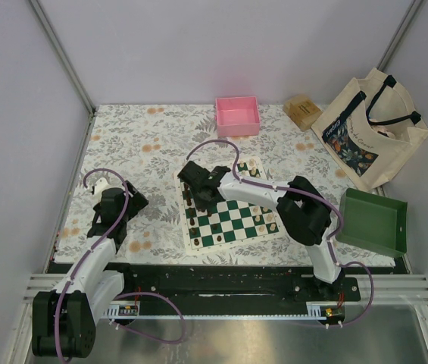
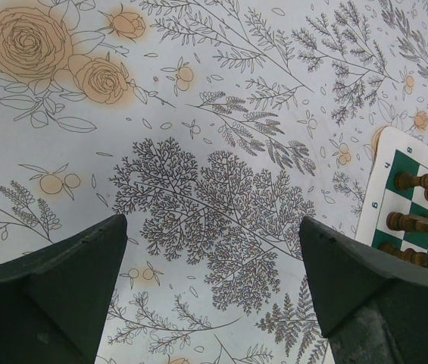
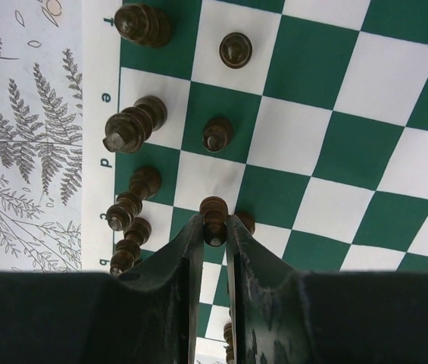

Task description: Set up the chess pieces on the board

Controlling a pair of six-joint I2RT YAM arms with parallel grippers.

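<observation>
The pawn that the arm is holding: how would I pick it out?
Find the green-and-white board, then the dark pieces lined up along its left edge. In their second row, the pawn is the only one pinched by the right end effector; the others stand free.

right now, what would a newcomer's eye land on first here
The green-and-white chessboard in the middle, with the right arm stretched over it and its jaws shut on a dark pawn near the board's left edge. Then the bright pink tray behind it and the green tray at the right.
</observation>
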